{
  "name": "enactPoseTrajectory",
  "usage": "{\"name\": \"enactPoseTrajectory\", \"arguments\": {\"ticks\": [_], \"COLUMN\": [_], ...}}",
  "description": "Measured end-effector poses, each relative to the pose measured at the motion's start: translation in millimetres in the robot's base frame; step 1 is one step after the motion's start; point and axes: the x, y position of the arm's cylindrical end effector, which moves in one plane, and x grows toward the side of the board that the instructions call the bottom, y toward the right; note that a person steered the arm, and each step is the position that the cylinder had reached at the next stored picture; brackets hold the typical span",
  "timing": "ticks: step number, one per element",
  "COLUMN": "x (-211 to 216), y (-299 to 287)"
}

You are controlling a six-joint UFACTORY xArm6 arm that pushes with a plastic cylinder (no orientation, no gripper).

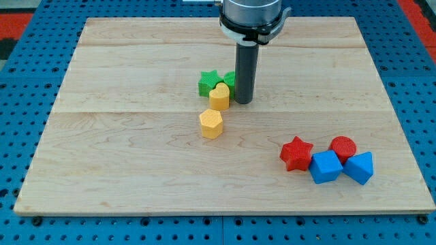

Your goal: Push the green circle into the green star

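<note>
The green star lies near the middle of the wooden board. The green circle sits just to the star's right, mostly hidden behind my rod. A yellow block touches both from below. My tip rests on the board right beside the green circle, on its right and slightly lower side, and to the right of the yellow block.
A yellow hexagon lies below the cluster. At the lower right sit a red star, a red circle, a blue cube and a blue triangle. The board rests on a blue pegboard.
</note>
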Motion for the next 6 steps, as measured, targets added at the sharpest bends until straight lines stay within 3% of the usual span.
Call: {"name": "enactPoseTrajectory", "arguments": {"ticks": [3,5,6], "x": [2,116,95], "y": [1,0,-82]}}
